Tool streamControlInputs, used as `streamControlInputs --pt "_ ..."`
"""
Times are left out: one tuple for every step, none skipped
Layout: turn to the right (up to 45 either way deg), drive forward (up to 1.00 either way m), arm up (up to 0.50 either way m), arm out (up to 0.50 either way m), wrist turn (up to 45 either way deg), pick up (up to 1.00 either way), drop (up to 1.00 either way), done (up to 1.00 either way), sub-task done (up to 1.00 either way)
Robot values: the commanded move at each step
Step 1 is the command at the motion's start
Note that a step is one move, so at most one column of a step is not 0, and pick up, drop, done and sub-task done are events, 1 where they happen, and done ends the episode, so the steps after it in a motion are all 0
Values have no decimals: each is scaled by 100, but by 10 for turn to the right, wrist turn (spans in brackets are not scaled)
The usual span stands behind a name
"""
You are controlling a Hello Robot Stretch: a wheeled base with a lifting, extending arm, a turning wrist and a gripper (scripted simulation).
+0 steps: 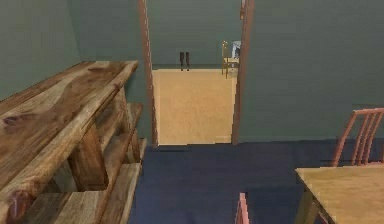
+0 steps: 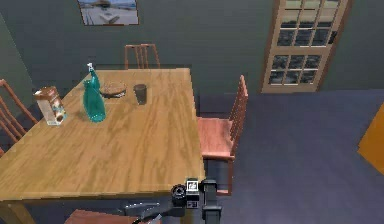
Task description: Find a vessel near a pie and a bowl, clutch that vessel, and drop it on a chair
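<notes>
Arm side view: one wooden table (image 2: 150, 150), four chairs (image 2: 222, 130) around it, one teal bottle (image 2: 93, 95) upright near its far-left edge, one small dark cup (image 2: 141, 93) beside it. Gripper (image 2: 142, 207) sits at the near edge; can't tell if it holds anything. Open blue floor (image 2: 310, 150) on the right.

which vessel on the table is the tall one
The teal bottle, upright near the far left of the table. The dark cup to its right is much shorter.
</notes>
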Motion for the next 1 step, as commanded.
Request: streamControlInputs --pt "0 0 10 0 0 0 0 0 0"
